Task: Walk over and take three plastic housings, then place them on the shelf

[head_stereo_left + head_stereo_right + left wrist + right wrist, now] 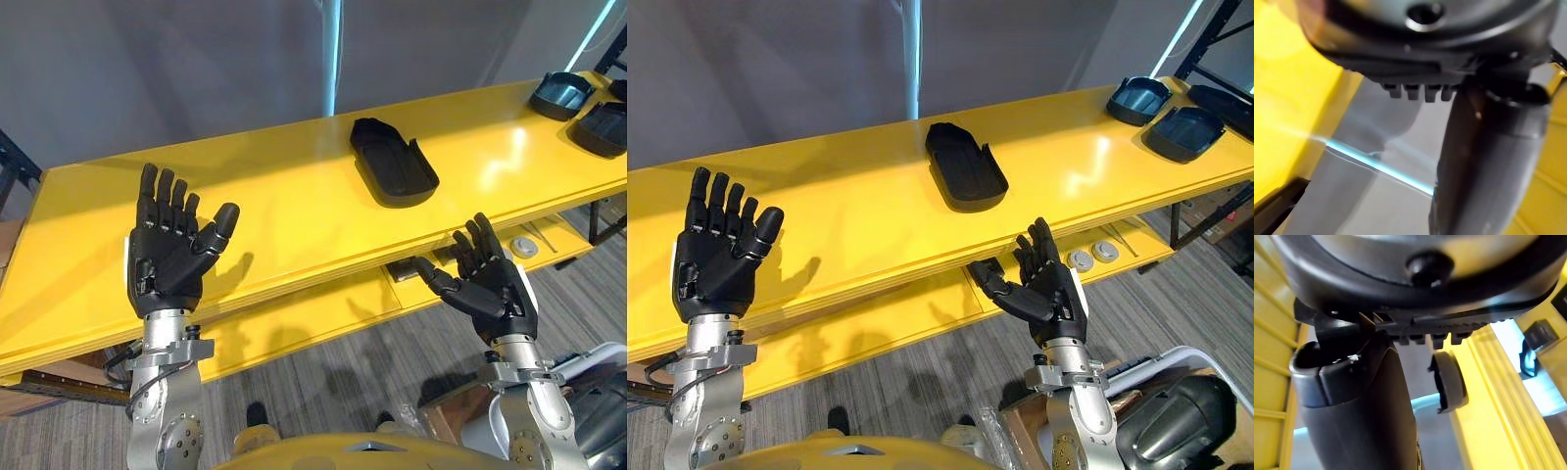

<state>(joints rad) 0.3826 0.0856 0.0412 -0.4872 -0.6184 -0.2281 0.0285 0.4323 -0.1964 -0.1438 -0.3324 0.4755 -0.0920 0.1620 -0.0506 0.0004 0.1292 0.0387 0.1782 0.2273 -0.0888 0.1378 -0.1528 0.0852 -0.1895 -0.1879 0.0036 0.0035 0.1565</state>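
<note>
Raising left hand [168, 257] and right hand [487, 281], palms down, fingers spread, empty

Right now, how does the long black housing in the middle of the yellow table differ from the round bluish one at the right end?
The middle housing is long and narrow; the round housing is shorter and bowl-like. The middle housing looks dull black, while the round housing has a bluish sheen. The middle housing lies alone; the round housing sits close beside another housing. Both lie hollow side up on the yellow table.
</note>
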